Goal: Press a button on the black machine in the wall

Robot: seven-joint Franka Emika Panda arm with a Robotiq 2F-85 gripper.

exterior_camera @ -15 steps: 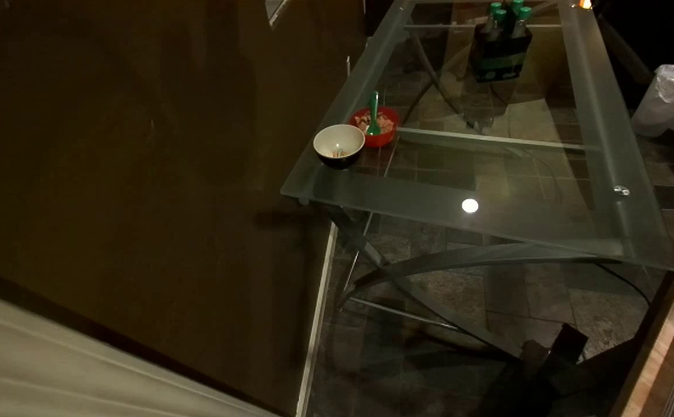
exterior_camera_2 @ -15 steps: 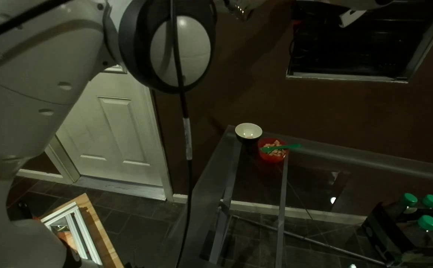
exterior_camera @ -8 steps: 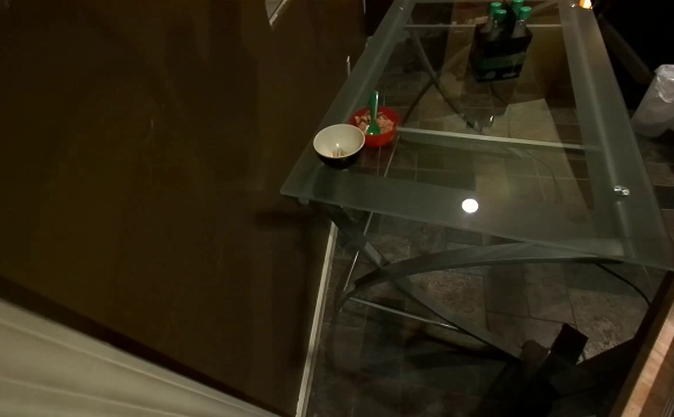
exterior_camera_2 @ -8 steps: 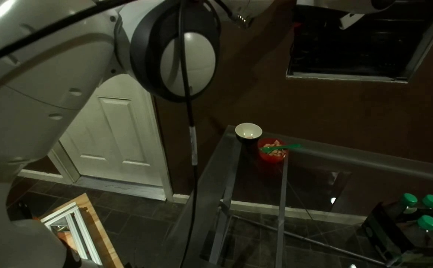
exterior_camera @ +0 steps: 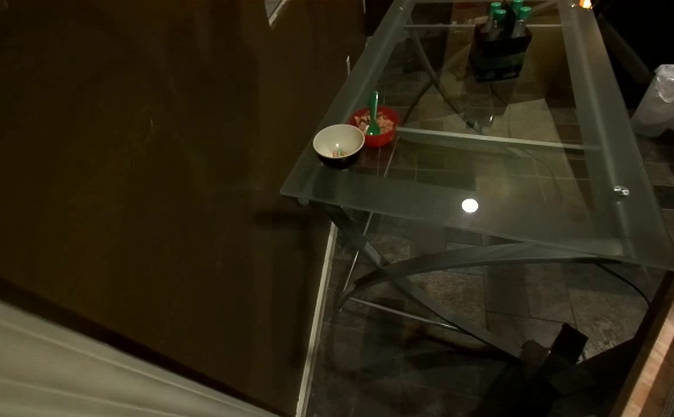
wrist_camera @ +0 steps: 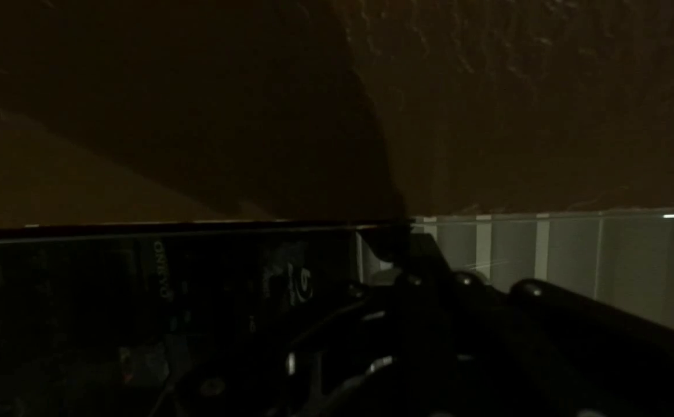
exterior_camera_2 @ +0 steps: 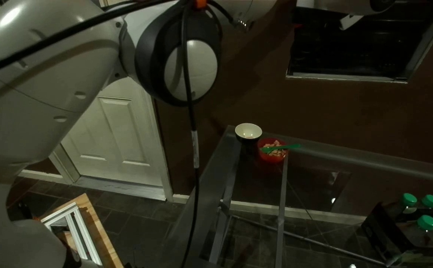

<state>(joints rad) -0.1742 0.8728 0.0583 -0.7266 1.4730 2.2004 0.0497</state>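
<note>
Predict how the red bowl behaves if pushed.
The red bowl likely slides before tipping: it looks low and wide. The green spoon may swing, since it juts past the rim. The pieces inside look loose, so a hard shove might spill some.

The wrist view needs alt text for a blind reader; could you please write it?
A dark gripper, at bottom, partly covers black equipment with sideways ONKYO lettering. Brown wall fills the top; pale stripes show lower right.

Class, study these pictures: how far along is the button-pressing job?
Looks done: the gripper is up facing the wall opening. In hand: probably lining up, with the black machine beside it in the wrist view. Left to do, apparently: the press itself; no button or contact can be made out.
</note>
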